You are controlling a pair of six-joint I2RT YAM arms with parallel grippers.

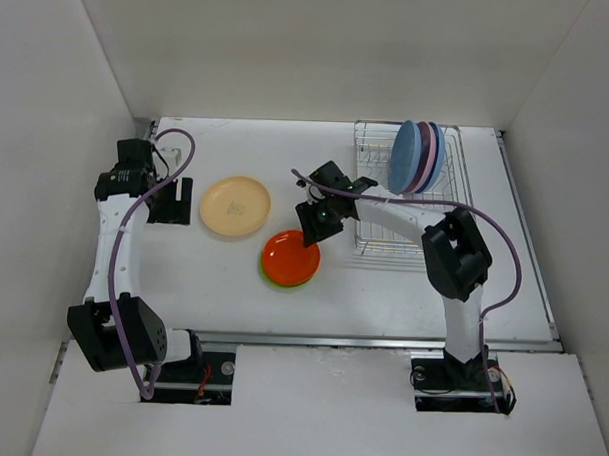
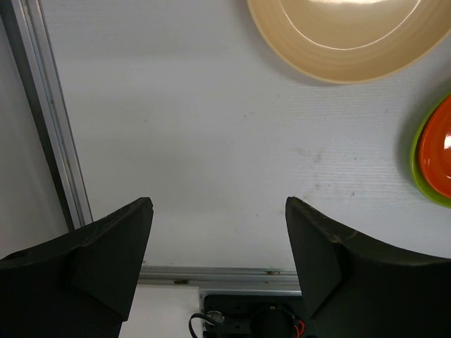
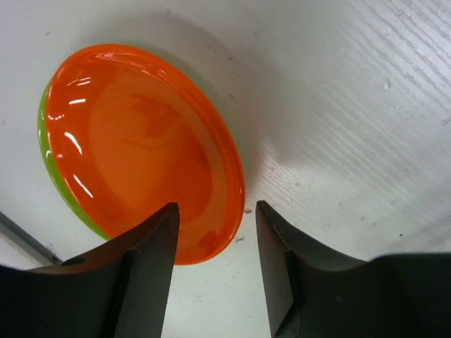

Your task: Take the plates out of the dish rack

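1. Plates in three colours stand on edge in the dish rack at the far right of the table. The light blue plate faces left, the pink plate is pressed behind it, and the darker blue plate is the rightmost.
2. The pale yellow plate lies flat on the table left of centre, well apart from the dish rack.
3. The orange plate lies flat on top of the green plate. Only a thin green crescent shows along one edge. This stack sits near the pale yellow plate on its near right side, between it and the dish rack.
4. The right gripper hangs over the rim of the orange plate on the side towards the dish rack. Its fingers are spread and grip nothing. In the right wrist view the plate's rim shows in the gap between them. Whether a finger touches the plate cannot be told.
5. The left gripper is at the left side of the table, just left of the pale yellow plate. Its jaws stand wide apart and hold nothing, with bare table surface showing between them.
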